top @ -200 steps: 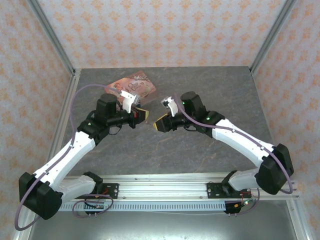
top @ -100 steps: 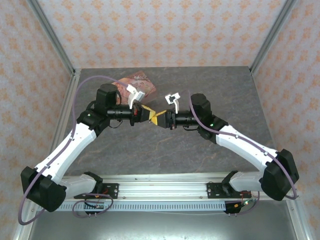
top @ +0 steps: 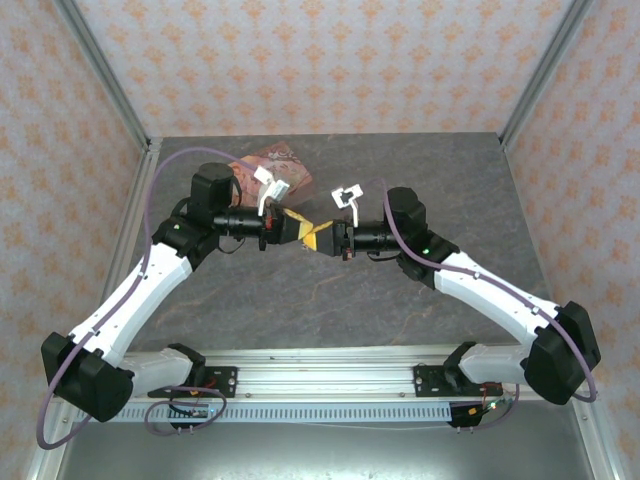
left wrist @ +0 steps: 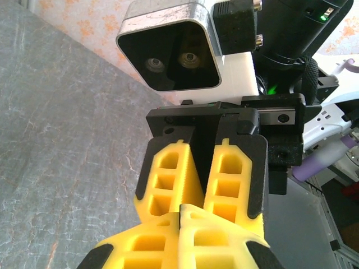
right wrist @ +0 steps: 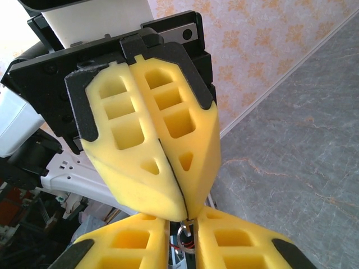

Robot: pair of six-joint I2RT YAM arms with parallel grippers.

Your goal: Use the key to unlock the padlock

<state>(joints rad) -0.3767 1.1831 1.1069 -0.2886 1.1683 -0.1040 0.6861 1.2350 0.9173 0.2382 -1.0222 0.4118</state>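
silvery metal loop (right wrist: 183,232) | key or shackle unclear | between left jaws

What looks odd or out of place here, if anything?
The left gripper and right gripper meet tip to tip above the table, a small silvery loop pinched between the left one's fingers; key or shackle, I cannot tell. The pink tin lies askew on the far side.

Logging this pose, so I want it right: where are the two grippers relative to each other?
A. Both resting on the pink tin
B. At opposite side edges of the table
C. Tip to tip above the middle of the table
C: in the top view the left gripper and the right gripper meet fingertip to fingertip over the table, not on the pink tin.
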